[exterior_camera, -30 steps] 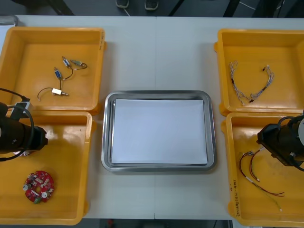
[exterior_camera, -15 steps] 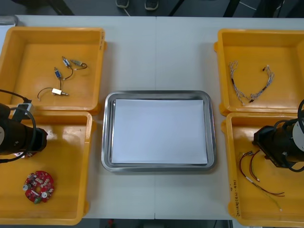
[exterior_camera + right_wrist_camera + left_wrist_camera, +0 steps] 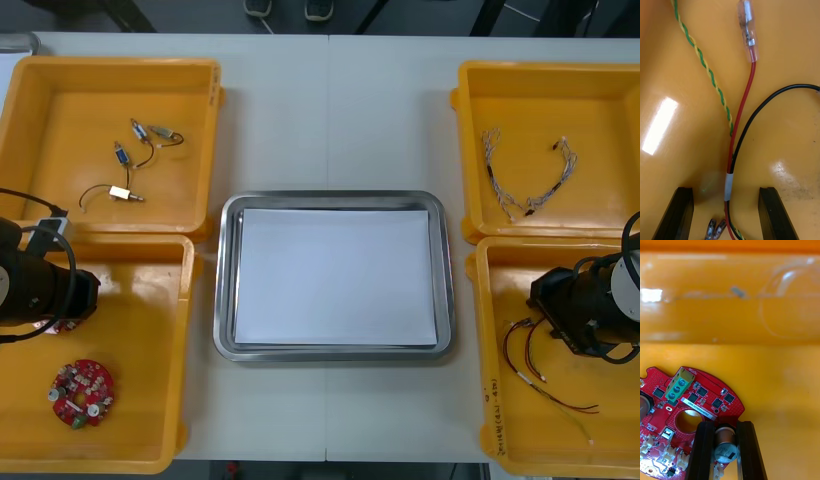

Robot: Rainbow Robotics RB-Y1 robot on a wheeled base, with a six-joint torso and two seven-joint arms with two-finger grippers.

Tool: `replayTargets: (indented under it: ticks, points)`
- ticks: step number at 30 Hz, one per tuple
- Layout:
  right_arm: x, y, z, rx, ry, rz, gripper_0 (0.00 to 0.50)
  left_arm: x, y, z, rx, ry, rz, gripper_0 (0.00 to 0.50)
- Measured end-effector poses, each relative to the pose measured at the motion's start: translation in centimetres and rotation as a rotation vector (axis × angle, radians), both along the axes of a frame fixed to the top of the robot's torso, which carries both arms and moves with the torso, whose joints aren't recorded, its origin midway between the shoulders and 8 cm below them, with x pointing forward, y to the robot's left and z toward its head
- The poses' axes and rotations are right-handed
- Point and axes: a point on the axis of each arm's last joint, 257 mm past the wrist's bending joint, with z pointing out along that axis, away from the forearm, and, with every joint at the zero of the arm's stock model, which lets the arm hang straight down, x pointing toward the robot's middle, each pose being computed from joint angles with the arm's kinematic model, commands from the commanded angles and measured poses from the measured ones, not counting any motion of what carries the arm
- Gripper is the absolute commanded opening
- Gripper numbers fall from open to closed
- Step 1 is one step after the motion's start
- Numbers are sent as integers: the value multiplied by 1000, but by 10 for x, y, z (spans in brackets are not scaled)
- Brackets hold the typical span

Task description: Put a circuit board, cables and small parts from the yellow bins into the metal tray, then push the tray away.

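Note:
My left gripper (image 3: 52, 300) hangs low in the near left yellow bin (image 3: 140, 300). In the left wrist view, the left gripper (image 3: 725, 450) is shut on a round red circuit board (image 3: 696, 405), its fingers pinching a small metal cylinder on the board's edge. A second red circuit board (image 3: 81, 392) lies closer to the table's front. My right gripper (image 3: 582, 315) is low in the near right bin (image 3: 482, 330). In the right wrist view, the right gripper (image 3: 726, 212) stands open astride a red and black cable bundle (image 3: 733, 150), with a green and yellow twisted cable (image 3: 707, 75) beside it.
The metal tray (image 3: 330, 197), white inside, sits at the table's centre. The far left bin (image 3: 110, 68) holds small metal parts (image 3: 140, 140) with short wires. The far right bin (image 3: 550, 72) holds a thin cable (image 3: 525, 185).
My left gripper's fingers have closed from wide apart onto the circuit board. The right gripper has slid a little to the left over the cables, still open.

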Motion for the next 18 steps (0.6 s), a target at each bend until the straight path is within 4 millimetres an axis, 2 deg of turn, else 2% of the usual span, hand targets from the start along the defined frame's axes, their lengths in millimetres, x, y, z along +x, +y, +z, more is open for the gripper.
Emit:
replayTargets:
  ticks: [6,7,8,10,18]
  points:
    - [1,2,-1,3,1,4,500,-8,5,5,44,50,-23,0]
    - [1,3,-1,4,1,3,319,-10,5,8,51,58,-23,0]
    - [1,3,-1,7,1,-2,92,-11,6,12,58,63,-22,0]
    - [1,4,-1,14,1,-12,0,-14,7,23,70,66,-21,0]
    - [3,13,-1,15,3,12,0,-24,0,66,108,55,-46,1]
